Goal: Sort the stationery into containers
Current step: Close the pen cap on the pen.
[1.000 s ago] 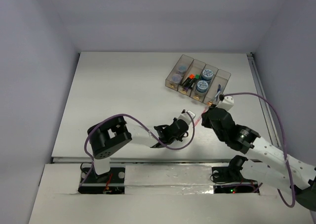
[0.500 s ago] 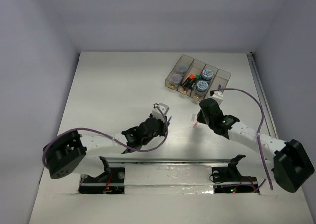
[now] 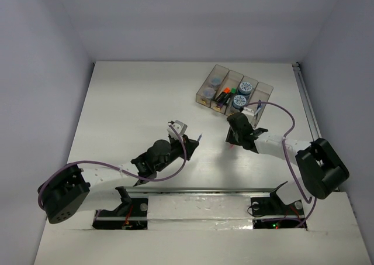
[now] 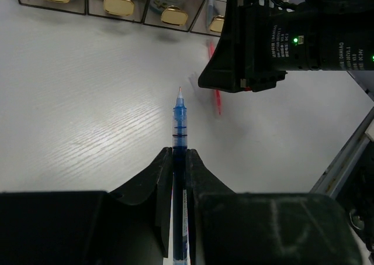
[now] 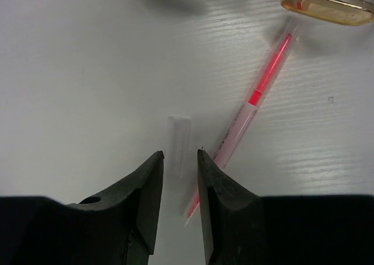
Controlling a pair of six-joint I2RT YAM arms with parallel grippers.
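Left jaws: clamped on blue pen [image 4: 179,120], withdrawn leftward | Right jaws: just parted, empty, beside red pen [image 5: 257,95] on table [image 5: 87,72] | both pens unbinned

left half of table [image 3: 134,101]: wide open, bare white surface, easy to pass through
containers [image 3: 264,91]: far right, middle bins pretty full with rolls [image 3: 245,88] and markers [image 3: 224,93]
front of the bins: tight, right gripper [image 5: 180,159] sits near their near ends
under it: red pen [image 5: 257,95] and clear cap [image 5: 179,130] lying on the table
middle: bare strip between the arms, blue pen [image 4: 179,119] in the left gripper [image 4: 178,159] pokes into it
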